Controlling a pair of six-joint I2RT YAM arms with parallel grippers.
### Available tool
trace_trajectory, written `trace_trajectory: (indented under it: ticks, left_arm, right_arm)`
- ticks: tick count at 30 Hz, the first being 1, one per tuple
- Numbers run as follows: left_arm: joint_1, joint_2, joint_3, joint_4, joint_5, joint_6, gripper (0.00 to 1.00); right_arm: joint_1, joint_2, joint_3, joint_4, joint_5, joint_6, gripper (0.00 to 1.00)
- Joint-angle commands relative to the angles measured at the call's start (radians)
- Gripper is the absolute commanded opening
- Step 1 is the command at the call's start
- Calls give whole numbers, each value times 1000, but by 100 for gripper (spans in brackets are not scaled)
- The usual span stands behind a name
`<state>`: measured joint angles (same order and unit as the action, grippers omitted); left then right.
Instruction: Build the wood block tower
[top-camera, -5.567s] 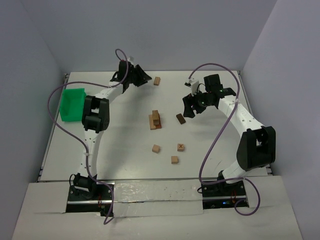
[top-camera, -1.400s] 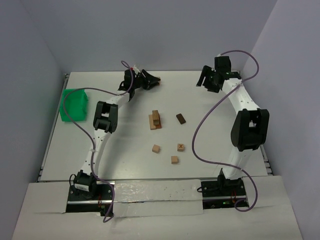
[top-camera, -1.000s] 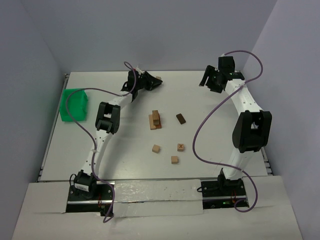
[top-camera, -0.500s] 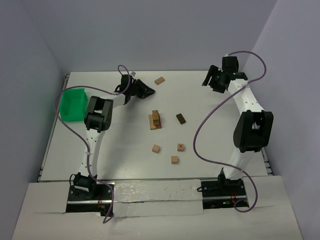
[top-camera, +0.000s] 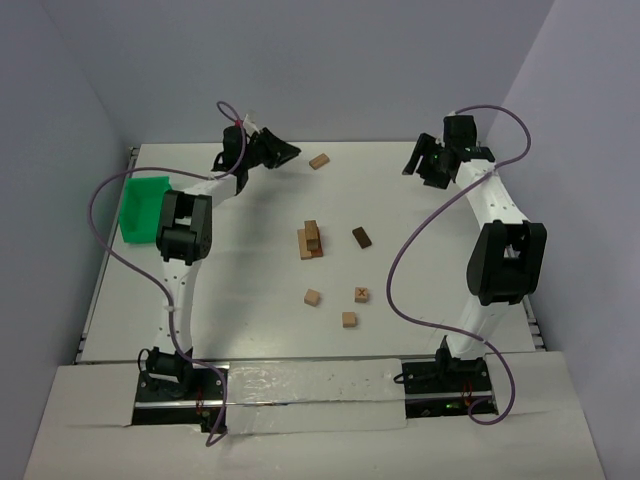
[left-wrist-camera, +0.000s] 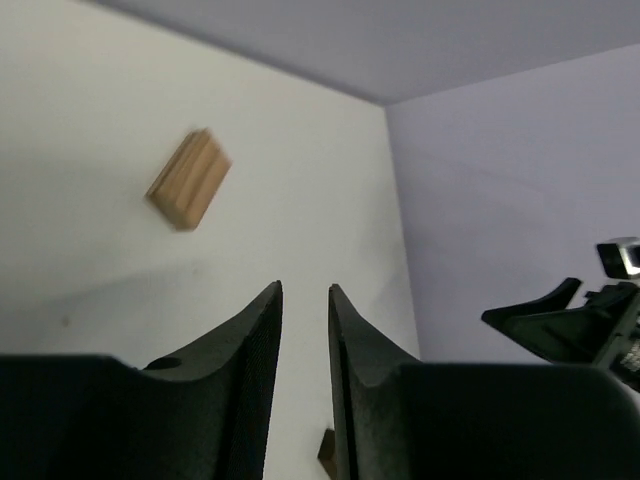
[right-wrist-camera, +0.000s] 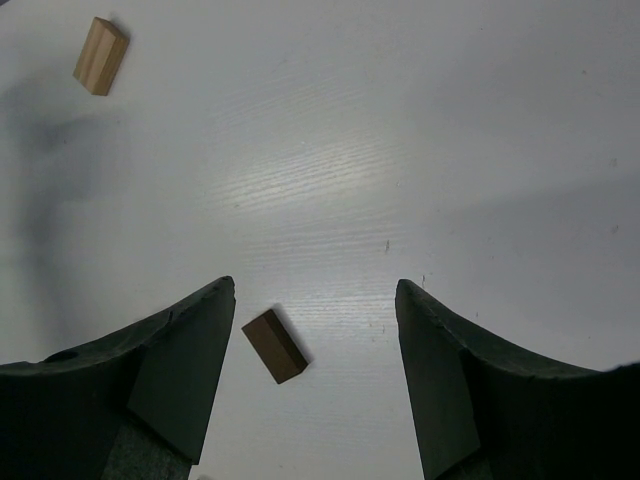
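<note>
A low tower (top-camera: 311, 240) of tan wood blocks stands mid-table. One loose tan block (top-camera: 319, 161) (left-wrist-camera: 190, 178) (right-wrist-camera: 100, 55) lies near the back. My left gripper (top-camera: 288, 153) (left-wrist-camera: 305, 290) hovers just left of it, its jaws a narrow gap apart with nothing between them. A dark brown block (top-camera: 361, 237) (right-wrist-camera: 273, 345) lies right of the tower. My right gripper (top-camera: 421, 166) (right-wrist-camera: 314, 284) hangs wide open and empty at the back right. Nearer the front lie a tan cube (top-camera: 313, 297), the X-marked cube (top-camera: 361, 294) and another cube (top-camera: 348, 319).
A green tray (top-camera: 143, 208) sits at the table's left edge beside the left arm. Purple walls close the back and both sides. In the left wrist view the right gripper (left-wrist-camera: 560, 325) shows against the wall.
My left gripper had reached the far tan block, then drew back left and toward the back wall without it. The block lies slightly shifted. The right gripper has barely moved.
</note>
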<state>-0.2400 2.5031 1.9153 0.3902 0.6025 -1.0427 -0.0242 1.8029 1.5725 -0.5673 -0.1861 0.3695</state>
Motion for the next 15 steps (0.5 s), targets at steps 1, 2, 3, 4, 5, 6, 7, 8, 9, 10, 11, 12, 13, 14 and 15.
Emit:
trace_trajectory:
  ticks: [1, 2, 3, 4, 5, 6, 7, 8, 9, 10, 11, 12, 13, 14, 15]
  left_arm:
    - [-10, 149, 197, 107, -8, -61, 33]
    - [-15, 180, 247, 83, -28, -61, 33]
    - [-18, 206, 286, 66, -41, -60, 33]
    - [-21, 221, 304, 61, -47, -59, 34]
    - [-29, 234, 323, 53, -75, -53, 35]
    - [-38, 249, 353, 27, -128, -35, 36]
    - [-46, 265, 376, 3, -165, -20, 37]
    - [-51, 275, 393, -10, -186, -10, 37]
    - [-54, 285, 414, -19, -211, -2, 38]
    - [-63, 303, 438, -46, -243, 9, 38]
    - [-75, 318, 469, -78, -280, 24, 40]
    - [-81, 333, 505, -92, -313, 38, 41]
    - [-87, 341, 520, -108, -337, 44, 41]
    - [-99, 349, 537, -122, -352, 51, 42]
    - [-109, 358, 554, -133, -365, 57, 43]
  right_arm:
    - [-2, -45, -14, 36, -9, -3, 72]
    - [-3, -45, -16, 37, -10, -3, 72]
    - [-3, -45, -17, 38, -10, -2, 72]
    - [-2, -45, -18, 38, -10, -1, 72]
    - [-3, -46, -20, 38, -9, -1, 72]
    - [-2, -46, -20, 39, -10, 1, 72]
    - [-2, -46, -20, 40, -12, 1, 72]
    - [-2, -46, -20, 40, -13, 1, 72]
    - [-2, -46, -20, 41, -14, 2, 72]
    - [-2, -48, -22, 41, -15, 3, 72]
    - [-2, -50, -27, 41, -14, 4, 72]
    - [-2, -51, -29, 41, -12, 5, 72]
    - [-2, -53, -29, 43, -12, 3, 72]
    - [-2, -58, -33, 44, -10, 2, 72]
    - [-2, -63, -37, 45, -8, 1, 72]
